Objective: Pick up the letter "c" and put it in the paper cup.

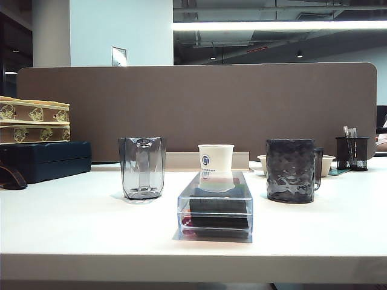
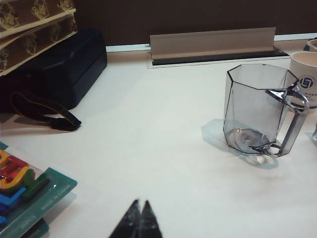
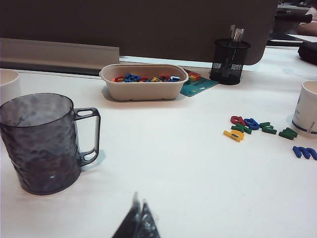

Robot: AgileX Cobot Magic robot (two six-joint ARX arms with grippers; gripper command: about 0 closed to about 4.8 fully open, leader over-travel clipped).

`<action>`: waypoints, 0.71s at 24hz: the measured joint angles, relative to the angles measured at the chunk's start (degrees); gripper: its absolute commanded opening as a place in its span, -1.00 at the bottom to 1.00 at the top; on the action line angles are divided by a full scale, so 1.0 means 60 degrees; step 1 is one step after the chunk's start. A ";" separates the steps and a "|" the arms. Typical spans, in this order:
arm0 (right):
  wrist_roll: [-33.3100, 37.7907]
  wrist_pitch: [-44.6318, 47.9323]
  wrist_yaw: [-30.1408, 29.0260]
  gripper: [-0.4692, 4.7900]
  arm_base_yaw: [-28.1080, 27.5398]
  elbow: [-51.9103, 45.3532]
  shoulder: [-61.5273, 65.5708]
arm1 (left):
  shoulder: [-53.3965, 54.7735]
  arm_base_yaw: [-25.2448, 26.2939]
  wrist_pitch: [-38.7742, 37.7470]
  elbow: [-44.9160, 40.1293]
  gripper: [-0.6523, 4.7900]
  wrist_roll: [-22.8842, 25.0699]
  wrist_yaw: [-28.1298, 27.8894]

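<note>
- Exterior view: the white paper cup (image 1: 216, 159) stands upright at the centre, mouth up, so a piece can simply be dropped in; a clear plastic box (image 1: 215, 208) lies directly in front of it and hides its base
- A clear grey faceted glass (image 1: 142, 167) stands left of the cup and a dark textured mug (image 1: 292, 170) right of it, the three in a row across the white table (image 1: 72, 223); neither arm shows in this view
- Left wrist view: the left gripper (image 2: 138, 222) sits at the bottom centre with its fingers pressed together on nothing, hanging above bare table; the faceted glass is at the right, the paper cup's edge (image 2: 305, 79) at the far right, and a card of coloured letters (image 2: 20, 186) at the lower left
- Right wrist view: the right gripper (image 3: 138, 224) at the bottom centre is likewise pressed together and empty, with the dark mug at the left
- Loose letters lie scattered at the right of that view; the red piece (image 3: 237, 120) at the head of the cluster is probably the letter "c", though too small to read for sure
- It lies flat on the table, well apart from the gripper, so I judge the right arm is the one to fetch it, and its fingers must spread first
- A beige tray (image 3: 143, 82) of more letters sits at the upper centre and a black mesh pen holder (image 3: 228, 62) beside it
</note>
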 measured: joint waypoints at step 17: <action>0.0000 -0.0004 -0.0004 -0.82 0.0000 0.0000 0.0000 | -0.2065 0.0000 -0.1577 0.0004 -0.78 0.0000 0.0525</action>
